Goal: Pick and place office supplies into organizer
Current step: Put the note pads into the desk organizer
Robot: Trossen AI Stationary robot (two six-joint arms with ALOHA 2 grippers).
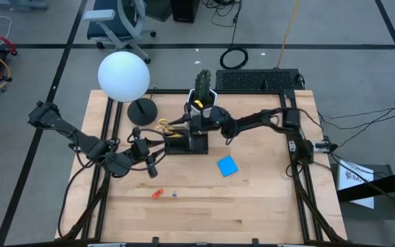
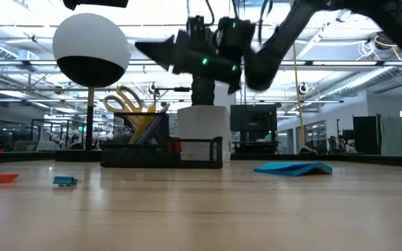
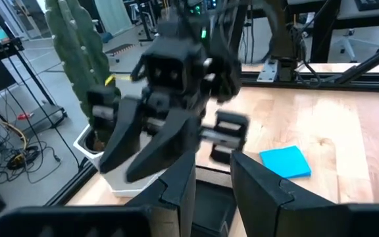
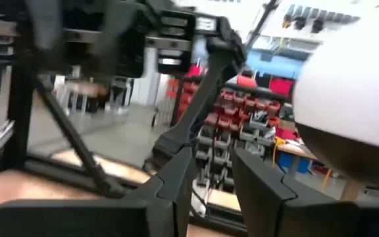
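My right hand (image 1: 192,123) hangs over the black mesh organizer tray (image 1: 187,143), fingers apart on nothing; my left hand (image 1: 151,162), also parted and empty, waits at its 8 o'clock. Yellow-handled scissors (image 1: 164,126) stand in the tray. The blue square sticky-note pad (image 1: 228,165) lies at 4 o'clock, the small red-orange piece (image 1: 158,193) at 7 o'clock on the wooden table (image 1: 252,206).

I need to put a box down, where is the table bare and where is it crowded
Bare wood: the near strip of the table below the blue sticky-note pad, and the right side beyond it. Crowded: around the organizer, where the left gripper, right gripper, lamp base and cactus pot cluster.
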